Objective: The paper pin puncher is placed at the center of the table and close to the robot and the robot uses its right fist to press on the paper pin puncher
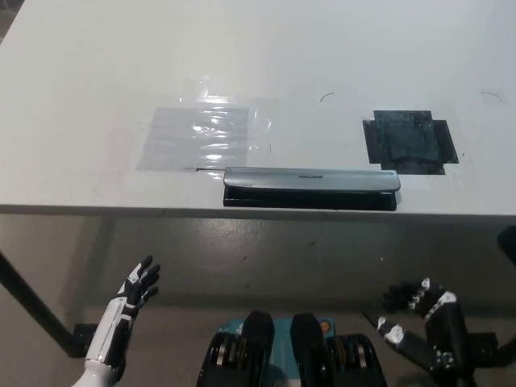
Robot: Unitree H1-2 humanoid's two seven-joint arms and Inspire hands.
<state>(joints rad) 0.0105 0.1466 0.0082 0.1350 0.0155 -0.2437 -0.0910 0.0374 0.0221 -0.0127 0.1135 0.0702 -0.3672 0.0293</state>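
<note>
While your black right hand (pixel 423 322) hangs open about level with the surface (pixel 81 97), not yet a fist, the paper pin puncher (pixel 310 187) lies lengthwise along its near edge, ahead and leftward (white left hand (pixel 133 294) also open, farther off).

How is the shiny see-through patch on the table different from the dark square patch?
The clear patch is see-through and glossy, catching bright light; the dark patch is black and dull. The clear patch lies toward the table's left, past the left end of the puncher; the dark patch lies to the right, past its right end. The clear patch looks wider than the dark patch. Both lie flat on the white table, behind the puncher.
</note>
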